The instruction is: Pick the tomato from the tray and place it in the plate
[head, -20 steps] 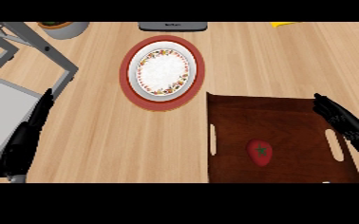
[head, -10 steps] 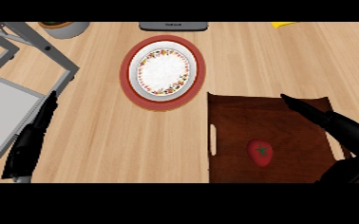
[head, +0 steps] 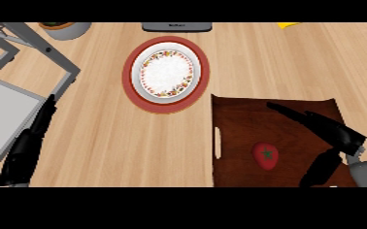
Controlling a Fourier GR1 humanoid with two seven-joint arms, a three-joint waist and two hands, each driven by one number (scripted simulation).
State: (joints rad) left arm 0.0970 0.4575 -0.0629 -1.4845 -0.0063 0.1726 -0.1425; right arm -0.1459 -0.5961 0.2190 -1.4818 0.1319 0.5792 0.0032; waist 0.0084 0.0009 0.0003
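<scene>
Wooden counter (head: 100, 126), plate (head: 168, 73), tomato (head: 266, 155) on tray (head: 237, 111); right hand (head: 326, 131) spread, empty; left hand (head: 32, 140) straight-fingered

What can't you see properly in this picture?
- The pot at the top left of the head view: the top edge cuts it off, so what is inside cannot be told.
- The dark object at top centre and the yellow thing at top right: only slivers show.
- The tray: its lower part runs out of view.
- The right hand above the tray, beside the tomato: partly cut off at the right edge.
</scene>
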